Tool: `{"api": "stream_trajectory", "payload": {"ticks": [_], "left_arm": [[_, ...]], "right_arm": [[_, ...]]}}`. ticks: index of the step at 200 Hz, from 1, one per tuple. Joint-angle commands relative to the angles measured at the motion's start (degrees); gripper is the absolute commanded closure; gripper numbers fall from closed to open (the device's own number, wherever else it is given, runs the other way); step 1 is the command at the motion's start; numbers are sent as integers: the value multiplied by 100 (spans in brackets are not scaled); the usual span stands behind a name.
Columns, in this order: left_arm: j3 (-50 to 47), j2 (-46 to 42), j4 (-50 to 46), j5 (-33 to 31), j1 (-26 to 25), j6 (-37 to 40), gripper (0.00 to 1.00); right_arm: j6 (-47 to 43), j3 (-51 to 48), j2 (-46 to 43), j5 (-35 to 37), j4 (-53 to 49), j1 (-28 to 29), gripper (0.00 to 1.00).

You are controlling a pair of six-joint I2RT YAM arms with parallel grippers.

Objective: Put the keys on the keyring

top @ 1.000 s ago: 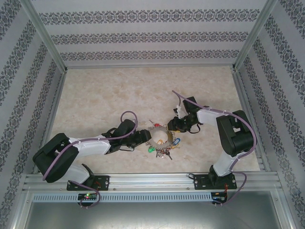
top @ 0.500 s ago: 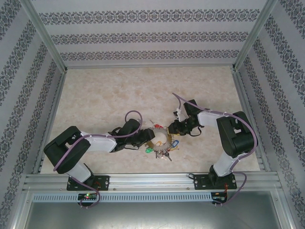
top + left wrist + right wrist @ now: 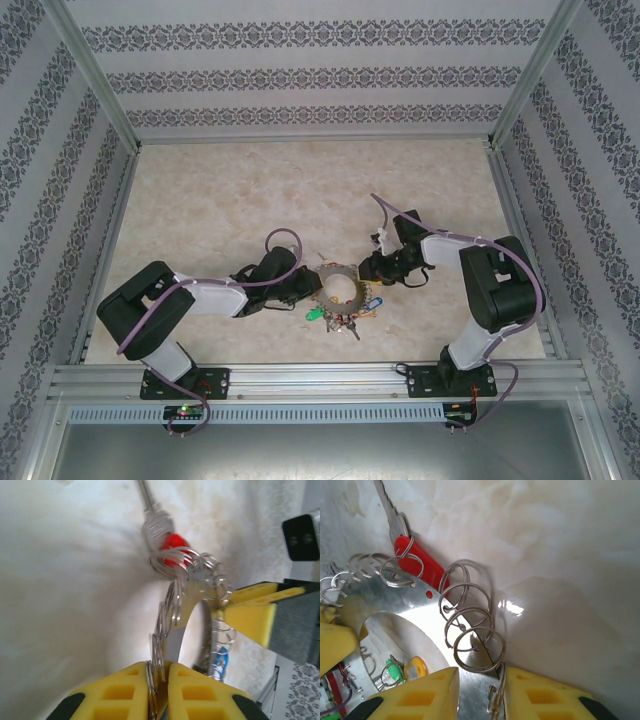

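The keyring [image 3: 335, 268] is a grey metal ring lying between the two arms, near the front of the table. My left gripper [image 3: 312, 285] is at its left rim. In the left wrist view this gripper [image 3: 162, 677] is shut on the keyring [image 3: 192, 595] and its wire loops. My right gripper [image 3: 365, 270] is open around the opposite rim. Its yellow fingers [image 3: 547, 700] straddle the keyring [image 3: 395, 597], one loop pressed against a finger. Hanging from the loops are a red key [image 3: 417, 560], a green key [image 3: 394, 672] and a yellow key [image 3: 415, 669]. A blue key [image 3: 220, 660] hangs below.
A bunch of keys [image 3: 345, 318] trails from the keyring's near rim toward the front rail [image 3: 320, 378]. Patterned walls [image 3: 60, 230] close in the marble table [image 3: 230, 200] on three sides.
My left gripper has closed on the keyring's left rim after reaching in closer. The right gripper has narrowed on the right rim, and the ring has shifted a little.
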Motion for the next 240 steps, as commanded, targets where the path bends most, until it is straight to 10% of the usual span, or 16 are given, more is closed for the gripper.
{"api": "stream_trajectory", "payload": {"ticks": [1, 132, 175, 240], "left_arm": [[194, -396, 169, 114, 144, 460, 97], [2567, -2563, -2876, 3052, 1608, 3511, 100], [2714, -2524, -2734, 2926, 1674, 4161, 100], [2919, -2537, -2337, 2574, 1726, 4384, 100]], "right_arm": [[153, -74, -459, -172, 58, -129, 69], [190, -897, -5401, 1349, 1421, -541, 53], [-1057, -1287, -5867, 652, 1909, -140, 65], [-3063, -1730, -6299, 1764, 2471, 1270, 76]]}}
